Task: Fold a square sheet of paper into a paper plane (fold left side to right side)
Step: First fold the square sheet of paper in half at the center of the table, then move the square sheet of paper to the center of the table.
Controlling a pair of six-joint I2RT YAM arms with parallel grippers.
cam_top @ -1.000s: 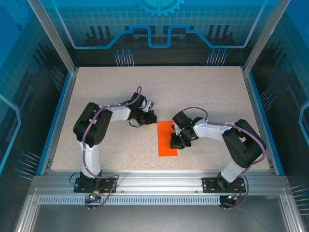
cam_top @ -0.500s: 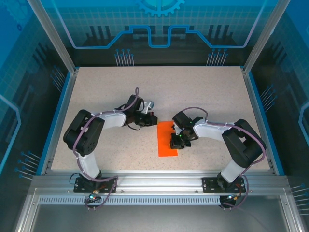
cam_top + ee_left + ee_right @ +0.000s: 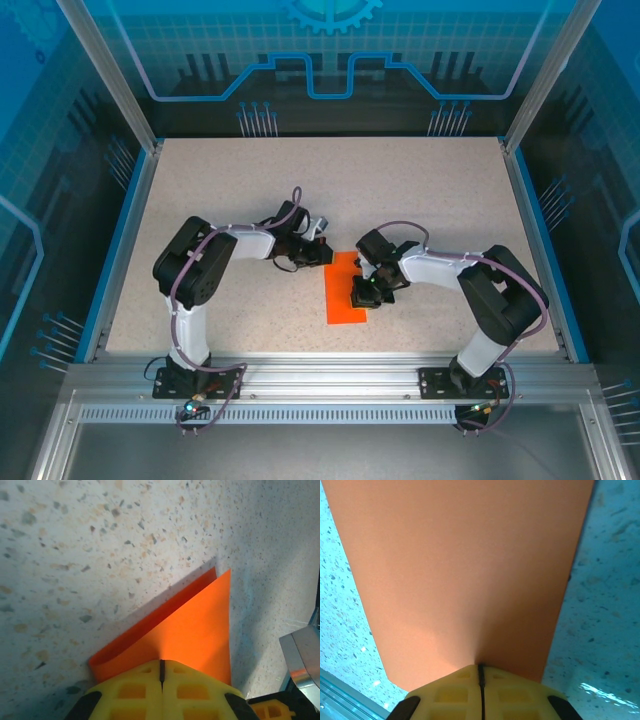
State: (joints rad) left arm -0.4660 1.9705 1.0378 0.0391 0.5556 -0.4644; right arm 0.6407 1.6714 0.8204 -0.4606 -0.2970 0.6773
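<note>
The square sheet of paper (image 3: 345,300) is bright orange and lies folded in half as a narrow upright rectangle on the speckled table, between the two arms. In the left wrist view its left side (image 3: 190,630) is a soft rounded fold with the top layer slightly raised. My left gripper (image 3: 322,254) is shut, with its yellow tips (image 3: 162,662) resting on the paper's far left corner. My right gripper (image 3: 362,296) is shut too, its tips (image 3: 480,668) pressing down on the flat top layer (image 3: 465,570) near the right edge.
The speckled table (image 3: 220,190) is bounded by blue rails on the left (image 3: 118,260) and right (image 3: 540,250). An aluminium frame (image 3: 330,385) runs along the near edge by the arm bases.
My left gripper has shifted slightly right and nearer, onto the paper's far left corner, its elbow swinging out and back. The right arm and the paper have stayed put.
</note>
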